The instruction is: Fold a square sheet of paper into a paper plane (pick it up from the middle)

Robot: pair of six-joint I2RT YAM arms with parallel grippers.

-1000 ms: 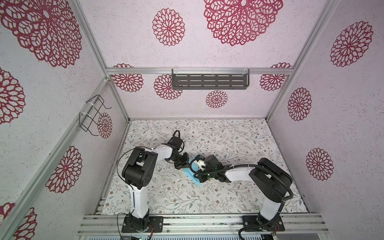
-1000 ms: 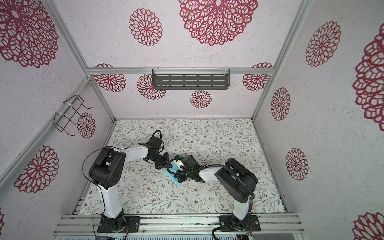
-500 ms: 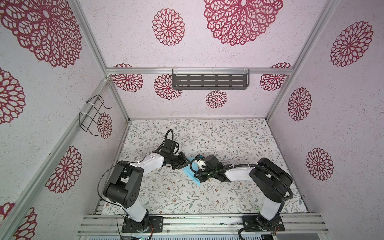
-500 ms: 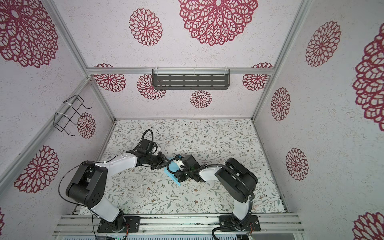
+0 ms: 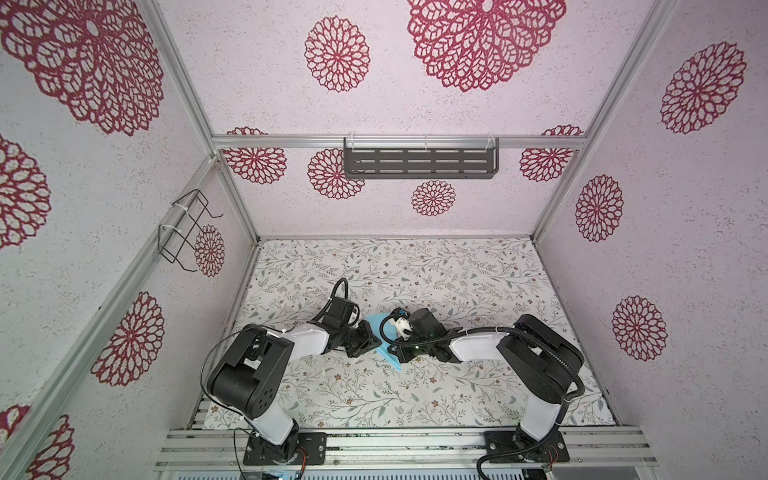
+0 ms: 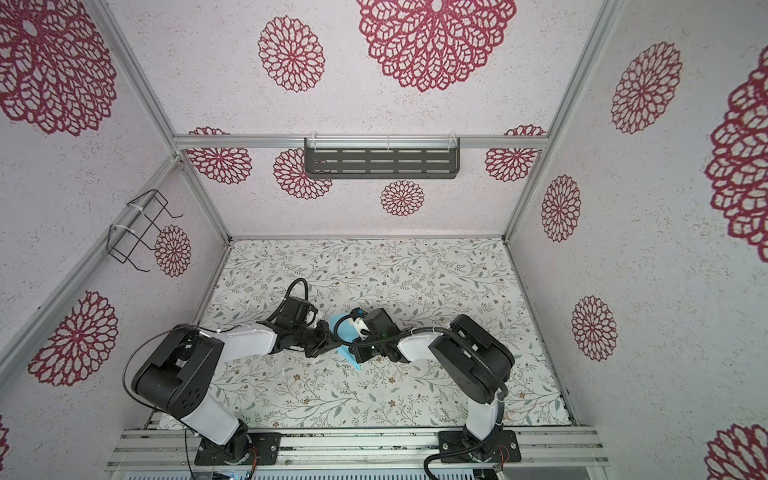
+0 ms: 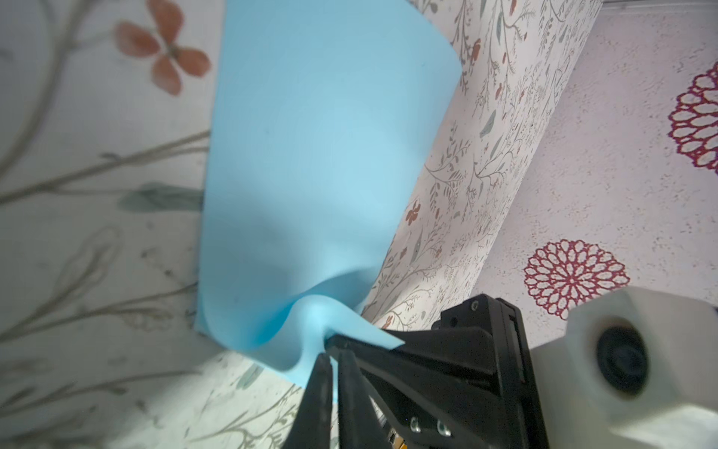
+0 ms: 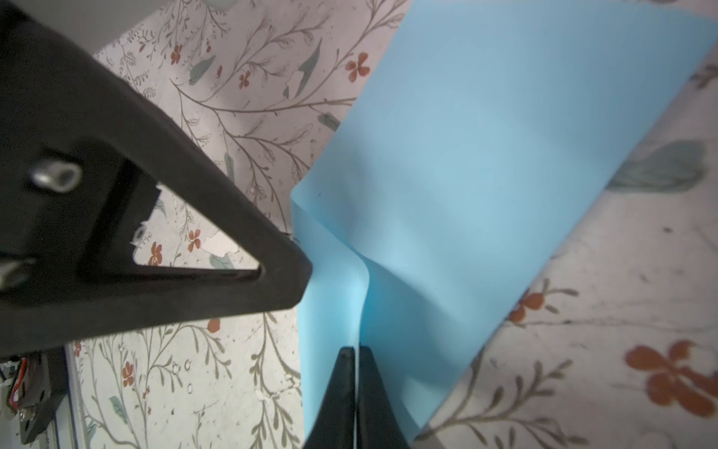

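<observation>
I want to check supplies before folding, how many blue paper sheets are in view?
1. The blue sheet is in the middle of the workspace, pinched by the left fingers and the right fingers. No other shows, though the arms could hide one.

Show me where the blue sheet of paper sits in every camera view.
In a top view: sheet small, at the middle of the floral table.
In a top view: sheet at the same spot.
Left wrist: sheet fills the middle.
Right wrist: sheet large, crossing the middle.
Shared landmark: the floral table beneath it.
</observation>
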